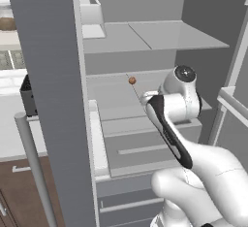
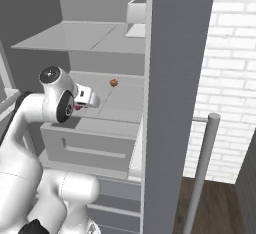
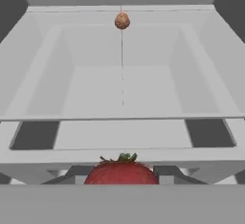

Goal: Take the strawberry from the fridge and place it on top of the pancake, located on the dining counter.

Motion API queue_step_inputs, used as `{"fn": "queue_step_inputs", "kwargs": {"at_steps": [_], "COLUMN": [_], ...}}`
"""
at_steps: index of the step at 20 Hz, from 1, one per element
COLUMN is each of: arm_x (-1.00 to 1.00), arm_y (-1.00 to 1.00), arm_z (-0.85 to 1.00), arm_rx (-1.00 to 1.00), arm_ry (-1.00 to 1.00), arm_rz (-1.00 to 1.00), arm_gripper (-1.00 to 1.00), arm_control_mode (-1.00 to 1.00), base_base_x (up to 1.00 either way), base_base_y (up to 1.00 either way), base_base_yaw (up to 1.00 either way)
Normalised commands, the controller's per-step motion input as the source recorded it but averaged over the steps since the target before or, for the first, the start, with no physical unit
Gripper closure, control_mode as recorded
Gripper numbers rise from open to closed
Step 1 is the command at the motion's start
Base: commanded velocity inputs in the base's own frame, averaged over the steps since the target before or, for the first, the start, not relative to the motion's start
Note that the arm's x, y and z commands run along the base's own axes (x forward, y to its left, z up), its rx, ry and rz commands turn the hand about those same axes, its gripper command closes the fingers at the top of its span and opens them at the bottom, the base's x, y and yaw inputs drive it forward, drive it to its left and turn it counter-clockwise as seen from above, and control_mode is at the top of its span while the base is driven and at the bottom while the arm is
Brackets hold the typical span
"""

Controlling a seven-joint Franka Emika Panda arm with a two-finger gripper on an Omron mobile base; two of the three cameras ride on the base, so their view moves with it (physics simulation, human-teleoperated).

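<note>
Pincer (image 2: 79, 106) reaching into the open fridge (image 1: 145, 37), closed narrowly on the strawberry (image 3: 121, 172), a speck of red visible at the hand in the right base view. Strawberry seen close at the bottom of the hand view, between the finger tips, green leafy cap up in that view; long axis hard to judge, lower part of the berry cut off. Held above the front edge of a pale drawer (image 3: 122, 89), not resting on any shelf. Small brown ball (image 1: 131, 80) well apart, further back on the middle shelf (image 2: 120, 95), on the seam down its middle. Upper shelf (image 1: 155, 34) bare of food, a white bin (image 1: 91, 10) on the door beside it. Fridge door (image 1: 48, 100) swung wide, long bar handle (image 1: 34, 168) upright at its edge. White brick wall (image 2: 230, 78) to the right of the other door.
</note>
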Motion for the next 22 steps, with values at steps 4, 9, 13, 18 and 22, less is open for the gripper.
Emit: {"fn": "queue_step_inputs", "kwargs": {"at_steps": [4,9,13,18,22], "arm_x": [-1.0,-0.97,-0.64,-0.24,-0.48], "arm_y": [-0.07,-0.14,-0.01,0.0,0.0], "arm_z": [0.87,0.66,0.14,-0.02,-0.03], "arm_rx": [0.0,0.0,0.0,0.0,0.0], "arm_ry": [0.0,0.0,0.0,0.0,-0.01], "arm_rz": [0.0,0.0,0.0,0.0,0.0], "arm_gripper": [1.0,1.0,1.0,1.0,1.0], "arm_control_mode": [-1.0,-1.0,-1.0,-1.0,1.0], "base_base_x": [0.0,0.0,0.0,0.0,-0.21], "base_base_y": [0.0,0.0,0.0,0.0,0.0], "base_base_yaw": [0.0,0.0,0.0,0.0,0.0]}}
